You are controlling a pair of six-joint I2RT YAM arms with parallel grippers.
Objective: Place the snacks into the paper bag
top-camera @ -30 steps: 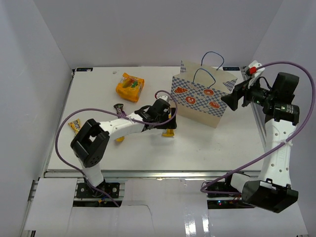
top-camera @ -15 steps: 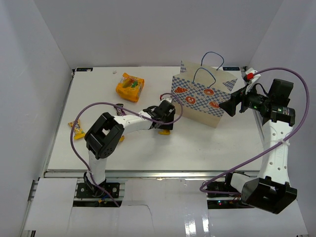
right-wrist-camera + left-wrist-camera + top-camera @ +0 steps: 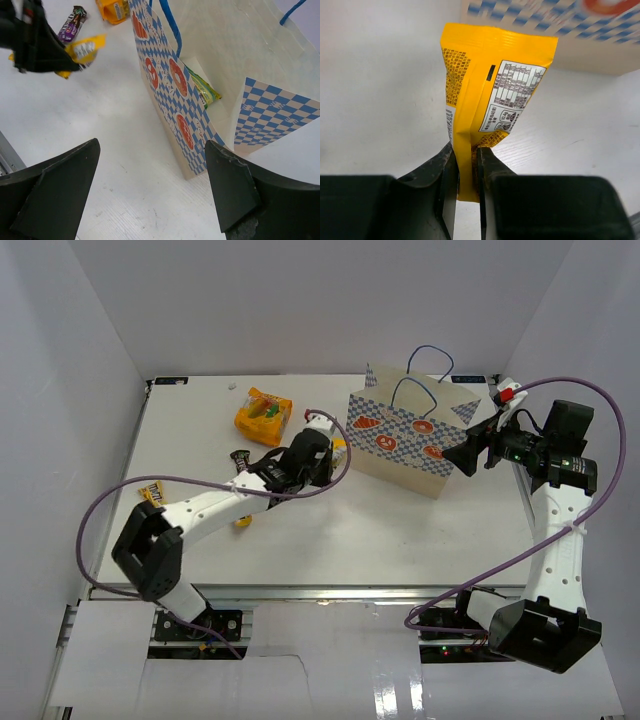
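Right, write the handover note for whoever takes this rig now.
Left tool: shut on the yellow bar, held beside the bag, at its left end, not yet over the opening.
Right tool: open, holding nothing, at the bag's right end.
Done: the green packet lies inside the bag.
Left to do: drop the bar in, then the orange packet, purple packet and two small yellow packets, all on the table left of the bag.
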